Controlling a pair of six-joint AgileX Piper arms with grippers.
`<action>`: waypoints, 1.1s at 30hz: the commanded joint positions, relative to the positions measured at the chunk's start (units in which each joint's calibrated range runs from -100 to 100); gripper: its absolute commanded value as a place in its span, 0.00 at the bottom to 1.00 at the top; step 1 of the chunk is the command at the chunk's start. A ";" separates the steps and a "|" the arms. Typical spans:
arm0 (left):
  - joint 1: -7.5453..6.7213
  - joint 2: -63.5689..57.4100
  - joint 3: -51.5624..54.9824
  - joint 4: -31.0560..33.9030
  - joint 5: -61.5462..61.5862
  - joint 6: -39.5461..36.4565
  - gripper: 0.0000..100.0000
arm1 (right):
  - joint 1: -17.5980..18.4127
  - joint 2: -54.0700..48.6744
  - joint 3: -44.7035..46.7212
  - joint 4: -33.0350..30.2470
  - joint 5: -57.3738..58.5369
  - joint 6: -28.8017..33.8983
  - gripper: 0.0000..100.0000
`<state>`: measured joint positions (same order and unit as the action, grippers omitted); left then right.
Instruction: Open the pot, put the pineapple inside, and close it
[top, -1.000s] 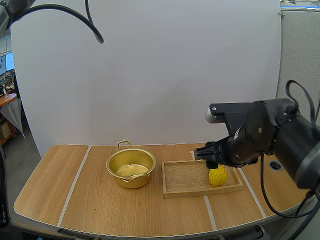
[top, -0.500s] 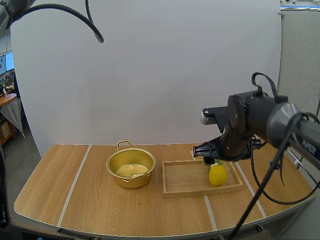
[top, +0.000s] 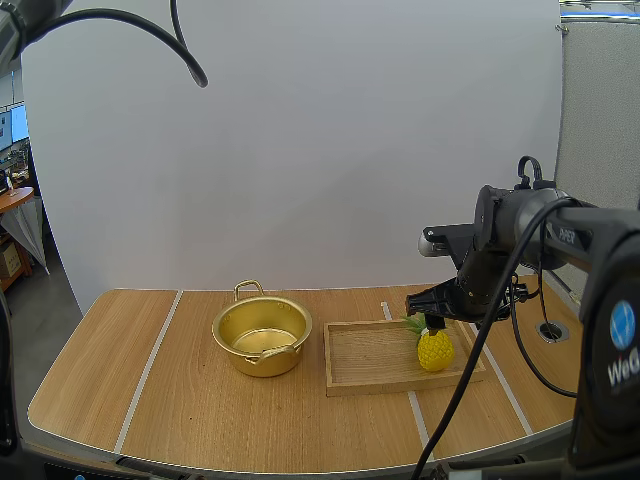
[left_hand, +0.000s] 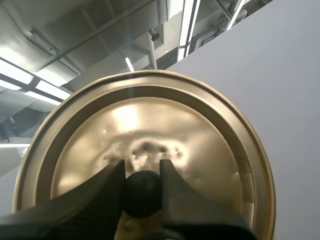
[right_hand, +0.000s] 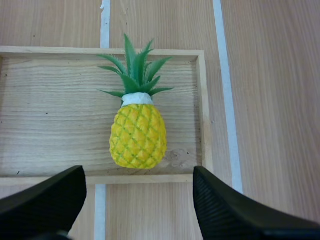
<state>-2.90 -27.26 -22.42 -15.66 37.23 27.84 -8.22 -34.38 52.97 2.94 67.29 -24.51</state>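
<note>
Right wrist view: my right gripper (right_hand: 138, 176) hangs spread over the pineapple (right_hand: 138, 137); left wrist view: my left gripper (left_hand: 142, 176) clamps the lid (left_hand: 205, 135) by its knob. Pickup step, I judge: descend, then close.

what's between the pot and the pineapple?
High view: past the pot, a narrow strip of bare table, then the tray's wall and bare floor up to the pineapple. Nothing else.

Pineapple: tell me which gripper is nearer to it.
Right. The right gripper hangs open directly above the pineapple in the wooden tray; the left gripper pinches the lid by its knob, away from the tray.
</note>
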 joint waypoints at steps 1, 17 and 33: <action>-0.15 -0.26 -0.53 0.07 -2.28 -0.46 0.00 | -0.30 0.76 -0.56 1.21 -2.03 -2.19 1.00; -0.15 -0.26 -0.53 0.07 -2.28 -0.46 0.00 | -0.30 1.67 -0.56 1.49 -7.10 -3.79 1.00; -0.15 -0.26 -0.53 0.07 -2.28 -0.46 0.00 | -0.30 9.82 -0.56 3.36 -14.75 -7.59 1.00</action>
<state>-2.90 -27.26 -22.42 -15.66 37.23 27.84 -8.31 -26.11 52.97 5.21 54.64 -30.30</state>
